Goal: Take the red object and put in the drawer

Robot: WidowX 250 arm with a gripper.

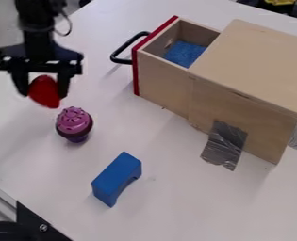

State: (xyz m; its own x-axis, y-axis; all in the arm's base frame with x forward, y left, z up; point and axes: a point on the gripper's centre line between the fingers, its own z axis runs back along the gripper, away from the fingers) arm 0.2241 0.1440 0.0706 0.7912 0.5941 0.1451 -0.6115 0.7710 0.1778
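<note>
Black gripper: at the upper left, hanging down, its fingers closed around the red object
Red object: between the fingertips, its rounded lower end poking out below them; outside the drawer, to its left
Toy cupcake: purple and pink, upright, near the gripper on the camera side
Blue block: arched, on the table
Drawer: pulled out, red front, black handle, blue textured piece inside
Wooden box: houses the drawer, grey tape at its base
Table: white
</note>
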